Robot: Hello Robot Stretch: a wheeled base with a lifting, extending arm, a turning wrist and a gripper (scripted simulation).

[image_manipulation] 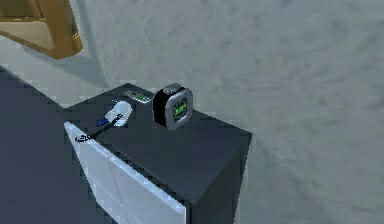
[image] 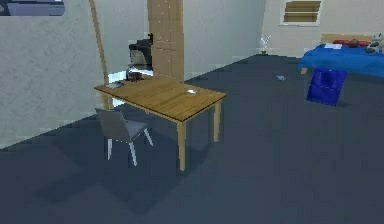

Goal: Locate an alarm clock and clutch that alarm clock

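The alarm clock (image_manipulation: 174,106) stands upright on the top of a dark cabinet (image_manipulation: 205,160) in the arm side view, left of the picture's middle and toward the back of the top, near the grey wall. It is a rounded dark-grey case with a green face turned toward the picture's lower right, so its thin side runs roughly across the cabinet's depth. It looks about as tall as it is wide, with no clear long axis. The state of the tool cannot be told from these pictures, nor can which way the clock lies from it. As a judgement, the clock sits on the side toward which the arm reaches, so the coming move turns on lifting and extending out toward the cabinet top. Just to the clock's left, apart from it, lies a white object with a black cord-like strip, too small to name. Behind that is a flat green-edged thing (image_manipulation: 135,97), partly hidden. Either could be knocked by a reach that drifts left. The cabinet's white drawer fronts (image_manipulation: 115,185) are cut off by the bottom edge. In the forward view there is a wooden worktop (image: 160,97) with a grey chair (image: 122,130) beside it, and a bed with a blue cover (image: 345,60) is cut off at the right edge.
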